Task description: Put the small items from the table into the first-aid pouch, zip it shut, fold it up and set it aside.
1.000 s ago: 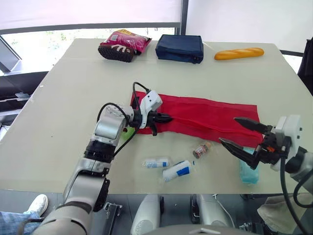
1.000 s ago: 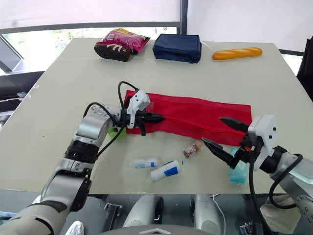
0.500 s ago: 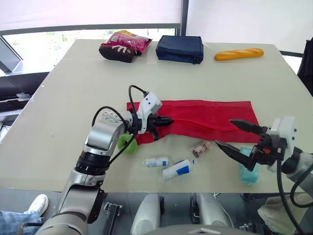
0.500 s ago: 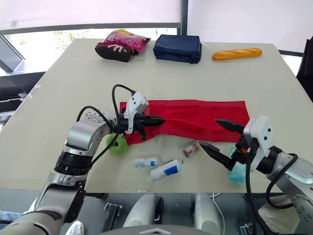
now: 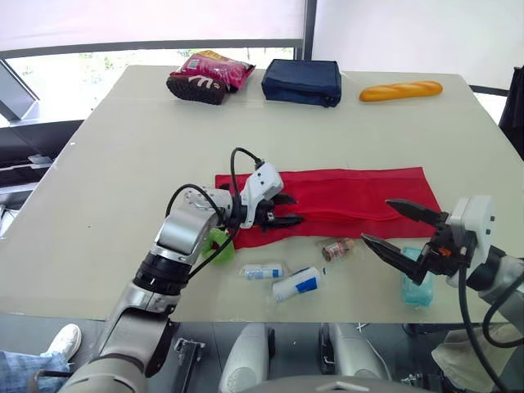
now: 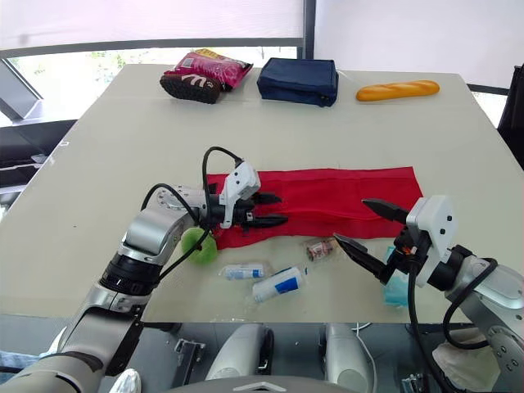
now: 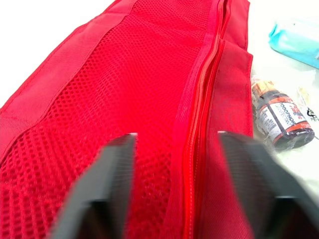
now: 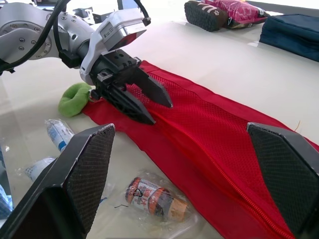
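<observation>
A wide pale bench [image 5: 106,164] stands before a bright window. The red pouch [image 5: 352,192] lies flat and unfolded across the middle of the frame, with its long side running from left to right. Along the upper edge of the frame, well apart from the pouch, I see a pink snack bag [image 5: 214,67] against a dark shoe [image 5: 194,88], then a navy bag [image 5: 302,80] and a bread loaf [image 5: 399,90].

The left tool [image 5: 293,209] is over the left end of the pouch with its two black fingers spread. In the left wrist view the fingers [image 7: 107,189] stand over the mesh, and the zipper [image 7: 199,99] runs between them. I cannot tell whether they touch the cloth. A green soft piece [image 5: 217,241] lies just beside the left corner of the pouch, partly under the left arm.

The right tool [image 5: 377,220] is in the lower right of the frame. Its fingers are wide apart and hold nothing, and they point toward the centre, near the front edge of the pouch. A teal packet [image 5: 417,288] lies on the bench just beside this tool.

In the lower middle of the frame, outside the pouch, lie three more items. A small bottle [image 5: 337,249] in clear wrap is just beside the pouch's front edge. A white roll [image 5: 264,271] and a white-and-blue tube [image 5: 299,283] lie near each other.
</observation>
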You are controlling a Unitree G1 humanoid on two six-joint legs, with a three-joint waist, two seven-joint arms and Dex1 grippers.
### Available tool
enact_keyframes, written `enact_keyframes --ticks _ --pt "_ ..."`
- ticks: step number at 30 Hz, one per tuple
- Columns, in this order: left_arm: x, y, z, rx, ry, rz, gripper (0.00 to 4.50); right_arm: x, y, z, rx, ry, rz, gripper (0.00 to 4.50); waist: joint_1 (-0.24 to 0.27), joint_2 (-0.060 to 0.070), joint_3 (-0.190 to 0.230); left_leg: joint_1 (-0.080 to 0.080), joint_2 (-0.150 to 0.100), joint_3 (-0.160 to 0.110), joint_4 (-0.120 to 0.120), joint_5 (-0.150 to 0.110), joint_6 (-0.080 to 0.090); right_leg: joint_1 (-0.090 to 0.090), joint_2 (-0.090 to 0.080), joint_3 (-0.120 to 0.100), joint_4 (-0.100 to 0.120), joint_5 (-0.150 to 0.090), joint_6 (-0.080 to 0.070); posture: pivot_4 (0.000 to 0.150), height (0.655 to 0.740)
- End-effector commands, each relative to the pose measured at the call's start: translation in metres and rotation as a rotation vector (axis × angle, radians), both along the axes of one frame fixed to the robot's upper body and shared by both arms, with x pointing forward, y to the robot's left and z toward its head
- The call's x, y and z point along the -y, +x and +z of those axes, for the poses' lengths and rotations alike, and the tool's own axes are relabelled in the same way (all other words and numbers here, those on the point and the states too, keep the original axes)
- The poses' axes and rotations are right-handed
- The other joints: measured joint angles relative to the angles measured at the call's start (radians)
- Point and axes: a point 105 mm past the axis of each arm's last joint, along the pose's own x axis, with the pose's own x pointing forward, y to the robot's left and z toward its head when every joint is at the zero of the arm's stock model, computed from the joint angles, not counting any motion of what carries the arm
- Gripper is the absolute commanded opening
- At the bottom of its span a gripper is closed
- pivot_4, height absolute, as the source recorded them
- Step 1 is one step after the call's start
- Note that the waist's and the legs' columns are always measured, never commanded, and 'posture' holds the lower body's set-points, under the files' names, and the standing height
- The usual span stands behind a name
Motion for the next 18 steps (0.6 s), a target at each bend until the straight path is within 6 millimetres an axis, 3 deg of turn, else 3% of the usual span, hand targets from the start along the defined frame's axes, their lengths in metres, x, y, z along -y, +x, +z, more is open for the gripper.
enact_keyframes --ticks 1,10,13,16,18 --pt "0.009 0.003 0.010 0.067 -0.001 -0.033 3.19 -0.006 -0.005 0.010 0.057 0.002 0.020 4.50 0.000 0.000 0.000 0.000 0.000 0.000 0.000 0.000 0.000 0.000 0.000 0.000 0.000 0.000 0.000 0.150 0.7134" --pt "0.019 0.012 0.007 0.177 0.062 -0.063 3.19 -0.007 -0.005 0.013 0.066 0.011 0.013 4.50 0.000 0.000 0.000 0.000 0.000 0.001 0.000 0.000 0.000 0.000 0.000 0.000 0.000 0.000 0.000 0.150 0.7134" --pt "0.021 0.013 0.011 0.176 0.030 -0.059 1.86 -0.008 -0.005 0.013 0.066 0.012 0.011 4.50 0.000 0.000 0.000 0.000 0.000 0.001 0.000 0.000 0.000 0.000 0.000 0.000 0.000 0.000 0.000 0.150 0.7134" --pt "0.022 0.010 0.014 0.159 -0.008 -0.063 0.24 -0.008 -0.006 0.012 0.065 0.014 0.011 4.50 0.000 0.000 0.000 0.000 0.000 0.001 0.000 0.000 0.000 0.000 0.000 0.000 0.000 0.000 0.000 0.150 0.7134" --pt "0.022 0.010 0.016 0.149 -0.028 -0.054 0.08 -0.008 -0.006 0.012 0.064 0.015 0.013 4.50 0.000 0.000 0.000 0.000 0.000 0.000 0.000 0.000 0.000 0.000 0.000 0.000 0.000 0.000 0.000 0.150 0.7134"
